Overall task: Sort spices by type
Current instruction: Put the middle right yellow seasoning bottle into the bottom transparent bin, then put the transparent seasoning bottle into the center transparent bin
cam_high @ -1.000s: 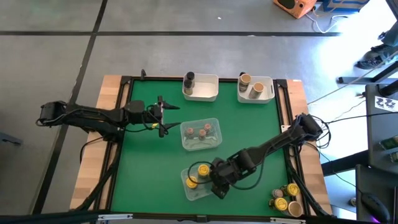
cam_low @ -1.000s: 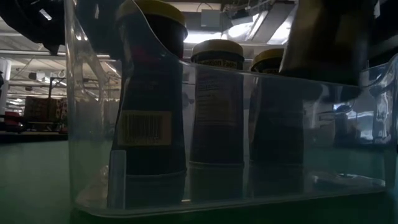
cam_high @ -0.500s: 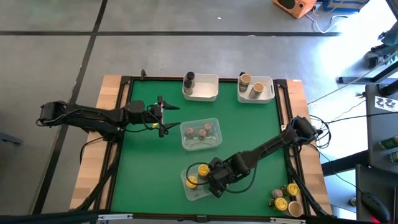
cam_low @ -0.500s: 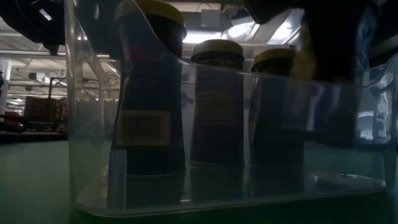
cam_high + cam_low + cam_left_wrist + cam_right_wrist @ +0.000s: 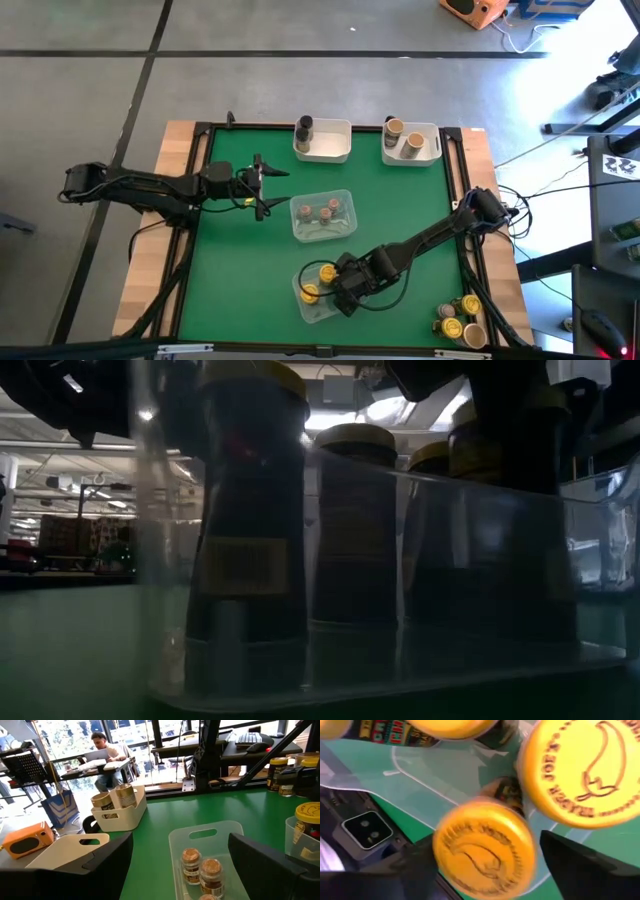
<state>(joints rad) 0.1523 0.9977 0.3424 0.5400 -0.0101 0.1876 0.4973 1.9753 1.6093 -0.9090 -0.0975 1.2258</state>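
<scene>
Over the near clear tray (image 5: 312, 305), the right gripper (image 5: 340, 297) releases a yellow-lidded spice jar (image 5: 484, 848) with an embossed lid; the left gripper (image 5: 268, 184) hangs open.

Spice jars (image 5: 316, 281) stand in the near tray (image 5: 318, 310), behind it another tray (image 5: 343, 201).

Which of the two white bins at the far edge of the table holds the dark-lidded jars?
The left white bin: the two dark-lidded jars stand there, while the right white bin holds two tan-lidded jars.
</scene>
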